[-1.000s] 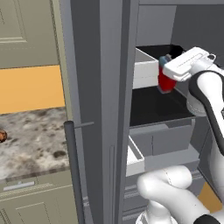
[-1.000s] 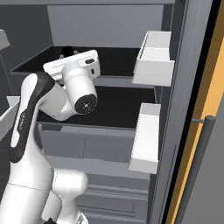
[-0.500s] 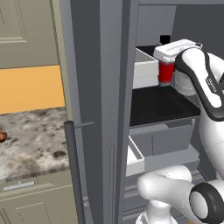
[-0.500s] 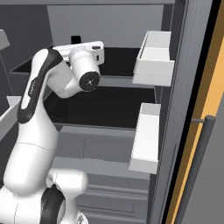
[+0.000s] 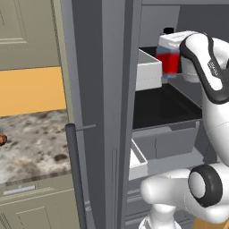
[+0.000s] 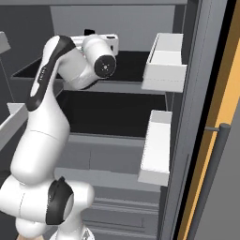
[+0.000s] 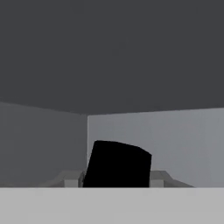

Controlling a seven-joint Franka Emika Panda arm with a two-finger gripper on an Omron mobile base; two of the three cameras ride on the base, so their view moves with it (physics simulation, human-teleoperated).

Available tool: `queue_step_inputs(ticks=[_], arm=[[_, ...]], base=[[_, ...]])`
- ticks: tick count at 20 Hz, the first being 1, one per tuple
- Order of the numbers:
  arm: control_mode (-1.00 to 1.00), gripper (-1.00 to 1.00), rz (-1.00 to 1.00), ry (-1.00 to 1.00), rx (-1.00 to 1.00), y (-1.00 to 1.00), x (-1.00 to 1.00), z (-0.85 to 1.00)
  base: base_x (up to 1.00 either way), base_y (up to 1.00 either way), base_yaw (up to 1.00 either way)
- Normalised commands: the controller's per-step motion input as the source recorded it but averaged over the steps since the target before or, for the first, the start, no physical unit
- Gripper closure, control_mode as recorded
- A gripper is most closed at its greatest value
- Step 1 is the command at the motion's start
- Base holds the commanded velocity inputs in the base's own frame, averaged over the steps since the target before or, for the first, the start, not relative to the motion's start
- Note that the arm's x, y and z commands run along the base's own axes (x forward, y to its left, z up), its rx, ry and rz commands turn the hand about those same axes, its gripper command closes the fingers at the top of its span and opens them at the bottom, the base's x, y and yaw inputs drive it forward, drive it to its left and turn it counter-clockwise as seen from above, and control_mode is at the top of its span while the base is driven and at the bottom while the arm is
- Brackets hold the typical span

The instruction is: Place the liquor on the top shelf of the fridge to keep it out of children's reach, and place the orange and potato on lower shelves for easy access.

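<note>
The liquor [image 5: 169,57] is held upright in the air in front of the fridge's [image 5: 107,89] top shelf [image 5: 190,87], directly at the tool [image 7: 116,175], cap between the jaws, which grip it

Liquor [image 5: 169,56] — red body, pale blue shoulder, black cap — upright in gripper, in the air in front of fridge [image 5: 103,89] top shelf [image 5: 190,87]

Liquor [image 7: 117,164]: black cap low centre betw. grey fingertips [image 7: 70,178], grey fridge [image 7: 144,127] inner corner behind.
</note>
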Motion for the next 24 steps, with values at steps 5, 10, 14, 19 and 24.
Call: queue_step_inputs(ticks=[5, 10, 14, 19, 24], arm=[[-1.00, 1.00, 0.00, -0.09, 0.00, 0.00, 0.23, 0.32], [-1.00, 1.00, 0.00, -0.13, 0.00, 0.00, 0.23, 0.28], [-1.00, 1.00, 0.00, -0.13, 0.00, 0.00, 0.29, -0.03], [-1.00, 1.00, 0.00, -0.06, 0.00, 0.00, 0.37, -0.39], [-1.00, 1.00, 0.00, -0.15, 0.00, 0.00, 0.33, -0.57]], base=[[0.00, 0.00, 0.00], [0.00, 0.00, 0.00], [0.00, 0.00, 0.00], [0.00, 0.00, 0.00], [0.00, 0.00, 0.00]])
